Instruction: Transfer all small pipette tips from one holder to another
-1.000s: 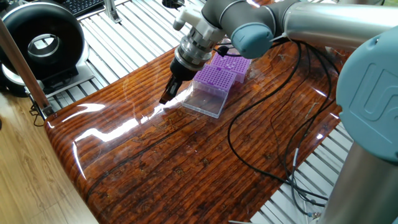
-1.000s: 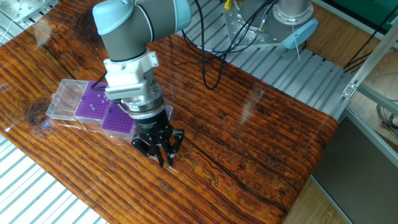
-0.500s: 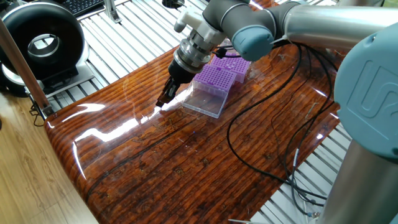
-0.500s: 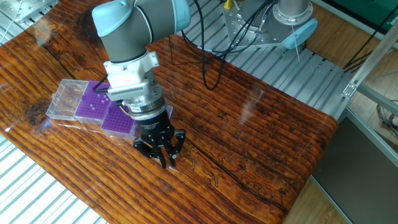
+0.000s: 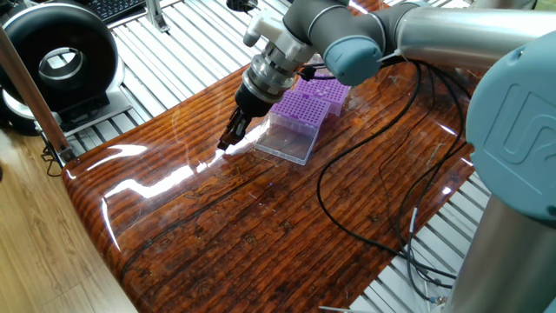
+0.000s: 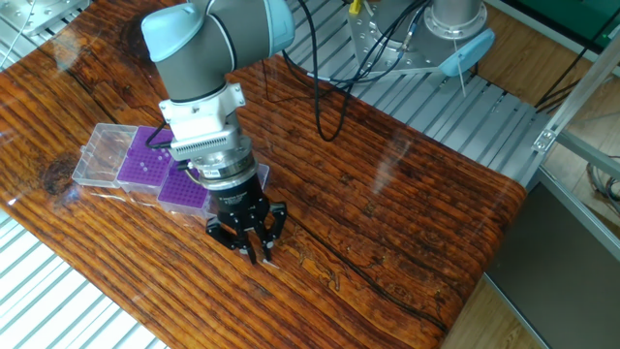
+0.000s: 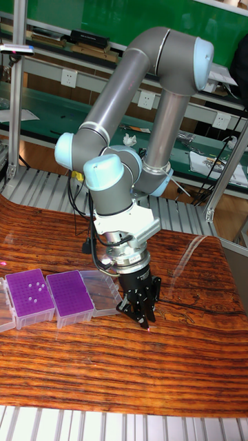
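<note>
One fixed view looks down from high up, close to the arm's big base at the right edge. The other fixed view looks down from the opposite side. The tall fixed view faces the arm head-on. All three share the wooden table middle.

No legible text, labels or numbers except the "UR" logo on the arm's blue joint cap

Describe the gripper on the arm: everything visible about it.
The gripper is black, with two fingers drawn close together, mounted under a silver wrist flange on the grey arm. It points steeply down at the glossy wooden table, its tips at or just above the surface, beside the clear open lid of the nearer purple rack. Whether it grips anything cannot be told.
</note>
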You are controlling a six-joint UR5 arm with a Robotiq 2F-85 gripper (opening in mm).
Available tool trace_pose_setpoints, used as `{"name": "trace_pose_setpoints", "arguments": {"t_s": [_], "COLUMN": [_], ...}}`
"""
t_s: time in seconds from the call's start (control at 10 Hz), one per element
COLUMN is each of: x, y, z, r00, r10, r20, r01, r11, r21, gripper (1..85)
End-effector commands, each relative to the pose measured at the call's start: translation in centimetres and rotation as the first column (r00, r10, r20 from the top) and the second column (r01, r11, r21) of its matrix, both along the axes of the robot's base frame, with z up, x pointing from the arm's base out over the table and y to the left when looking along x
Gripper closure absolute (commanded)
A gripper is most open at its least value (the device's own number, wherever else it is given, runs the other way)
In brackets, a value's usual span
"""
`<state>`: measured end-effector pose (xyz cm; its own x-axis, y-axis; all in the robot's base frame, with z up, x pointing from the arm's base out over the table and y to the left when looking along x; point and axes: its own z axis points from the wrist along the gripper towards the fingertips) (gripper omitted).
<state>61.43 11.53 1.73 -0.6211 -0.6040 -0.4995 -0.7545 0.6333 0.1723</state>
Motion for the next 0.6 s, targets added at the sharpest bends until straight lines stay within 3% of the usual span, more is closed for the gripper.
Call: {"name": "trace_pose_setpoints", "arguments": {"t_s": [0.0, 0.5], "x": [0.12, -0.35], "y": [0.21, 0.85], "z": [-0.01, -0.51], "r00": [1.000, 1.000], "r10": [0.003, 0.004], "r20": [0.013, 0.018], "r01": [-0.003, -0.004], "r11": [1.000, 1.000], "r21": [0.010, 0.012], "gripper": [57.3, 57.3]}}
